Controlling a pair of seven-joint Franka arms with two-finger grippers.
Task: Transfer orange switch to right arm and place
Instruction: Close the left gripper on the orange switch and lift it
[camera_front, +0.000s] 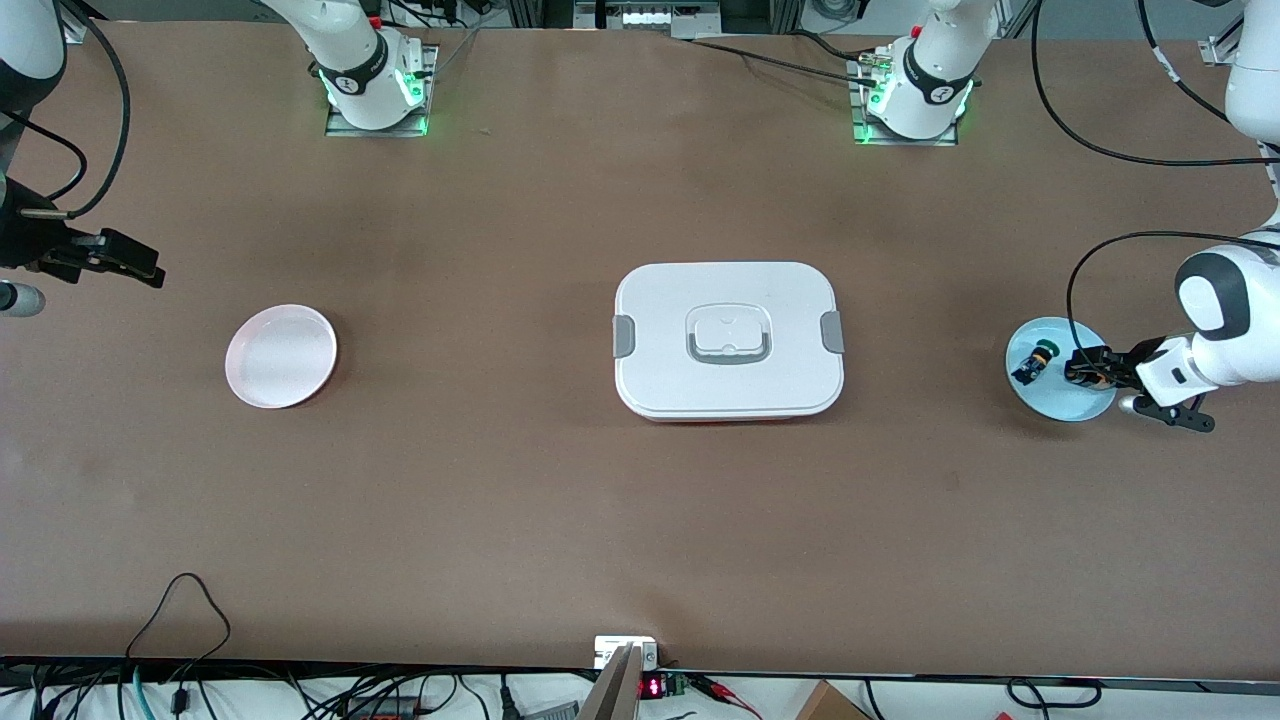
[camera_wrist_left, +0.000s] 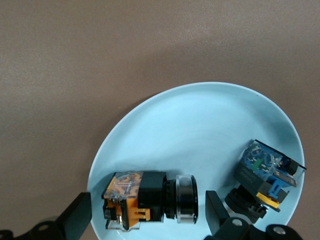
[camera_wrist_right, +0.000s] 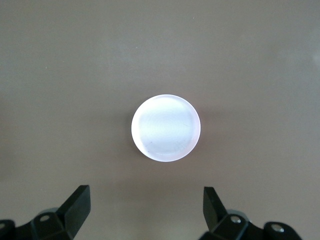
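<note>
Small black cylindrical orange switch (camera_wrist_left: 150, 200): laid on its side in the round pale-blue plate (camera_wrist_left: 200, 130) at the left arm's end of the brown table (camera_front: 640, 500), beside a black-and-blue green-capped switch (camera_wrist_left: 265, 177).

Left gripper (camera_wrist_left: 145, 215): fingers spread, flanking the orange switch, untouched.

Right gripper (camera_wrist_right: 147, 210): held open high above the round pink plate (camera_wrist_right: 166, 127), waiting.

White lidded rectangular box (camera_front: 728, 340): set mid-table.

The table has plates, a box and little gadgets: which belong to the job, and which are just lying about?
Job:
- orange switch, on the blue plate, between the left claw's open fingers
- right claw, open, over the pink plate

Lying about:
- green-capped switch, same blue plate
- white lidded box, mid-table
</note>
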